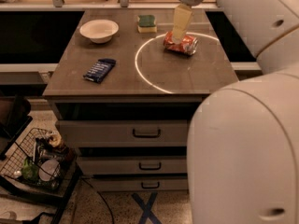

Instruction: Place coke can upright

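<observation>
The coke can (183,45) is red with silver ends and lies on its side at the back right of the grey-brown cabinet top (187,78), inside a thin white ring. My gripper (178,36) hangs at a tilt from the white arm above. Its cream tip is still in the air, in front of the can's left end in view, and hides part of it.
A white bowl (99,30) sits at the back left, with a green and yellow sponge (146,23) behind the can. A dark blue snack packet (99,69) lies front left. My white arm and body (243,143) fill the right side. A wire basket (37,164) stands on the floor at left, beside the drawers (146,133).
</observation>
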`<action>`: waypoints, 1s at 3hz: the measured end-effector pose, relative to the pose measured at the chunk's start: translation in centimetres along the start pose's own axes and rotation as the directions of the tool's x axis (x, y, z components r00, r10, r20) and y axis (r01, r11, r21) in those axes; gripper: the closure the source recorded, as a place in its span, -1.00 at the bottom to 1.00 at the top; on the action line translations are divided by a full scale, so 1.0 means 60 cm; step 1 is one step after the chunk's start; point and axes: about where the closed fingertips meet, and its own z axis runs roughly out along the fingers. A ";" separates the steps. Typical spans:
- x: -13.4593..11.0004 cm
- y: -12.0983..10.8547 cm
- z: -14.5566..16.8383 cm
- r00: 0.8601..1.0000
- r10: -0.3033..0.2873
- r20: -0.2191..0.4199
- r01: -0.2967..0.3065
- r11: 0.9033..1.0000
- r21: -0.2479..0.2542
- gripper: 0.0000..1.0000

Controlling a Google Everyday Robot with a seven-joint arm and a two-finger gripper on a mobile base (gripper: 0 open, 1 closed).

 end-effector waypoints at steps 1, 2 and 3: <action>-0.001 -0.021 0.038 1.000 0.025 0.015 -0.025 0.999 -0.024 -1.00; -0.026 -0.031 0.079 0.997 0.038 0.062 -0.036 0.999 -0.042 -1.00; -0.047 -0.032 0.108 0.996 0.030 0.083 -0.027 0.999 -0.044 -1.00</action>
